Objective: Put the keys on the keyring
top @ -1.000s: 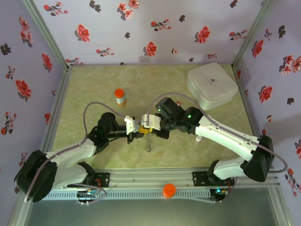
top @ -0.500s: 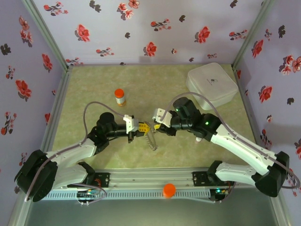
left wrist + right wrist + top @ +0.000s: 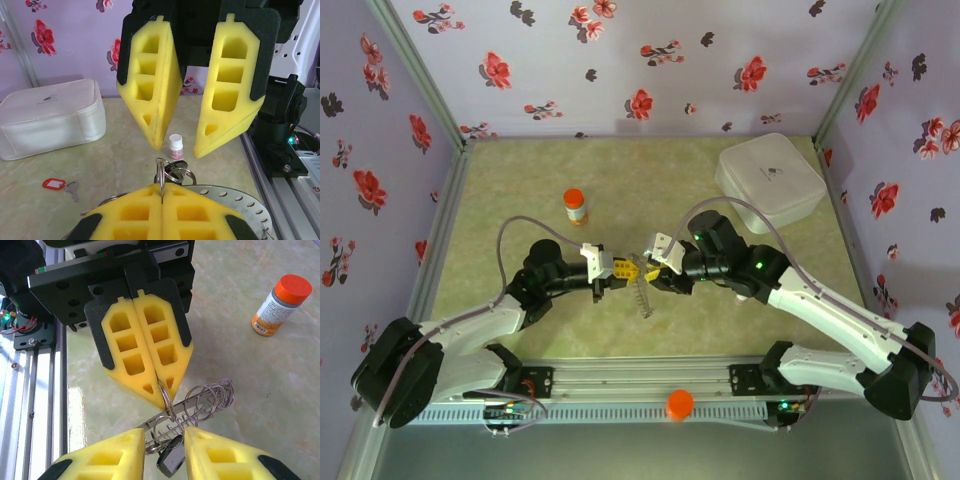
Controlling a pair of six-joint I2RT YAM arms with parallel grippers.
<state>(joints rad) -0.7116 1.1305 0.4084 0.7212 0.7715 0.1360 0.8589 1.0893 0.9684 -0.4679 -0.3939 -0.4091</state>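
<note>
two claws, both mine, meet just below the middle of the top view. my left claw (image 3: 164, 396) is pressed together, pinching one split ring of the keyring (image 3: 202, 402). the keyring hangs off its tips, its silvery loops trailing to the right in the right wrist view. my right claw (image 3: 178, 152) is spread, a finger on either side of the ring cluster, gripping nothing. the dark-tagged key (image 3: 170, 461) sits among the rings in the gap between those fingers, at the bottom edge of the right wrist view; whether it touches a pad i cannot tell. the red-tagged key (image 3: 54, 184) lies flat on the table (image 3: 650, 170) at the lower left of the left wrist view. it is well apart from the keyring and near the white case (image 3: 770, 182).

open green tabletop stretches across the upper middle of the top view, between the orange-capped bottle (image 3: 575, 207) at centre left and the case in the upper right corner. the metal rail (image 3: 620, 385) runs along the bottom, near the claws. flowered walls (image 3: 620, 60) close the left, back and right sides.

the white case is shut, its contents hidden. the orange-capped bottle stands upright, cap on. a small white bottle (image 3: 175, 145) stands upright just beyond the rings.
</note>
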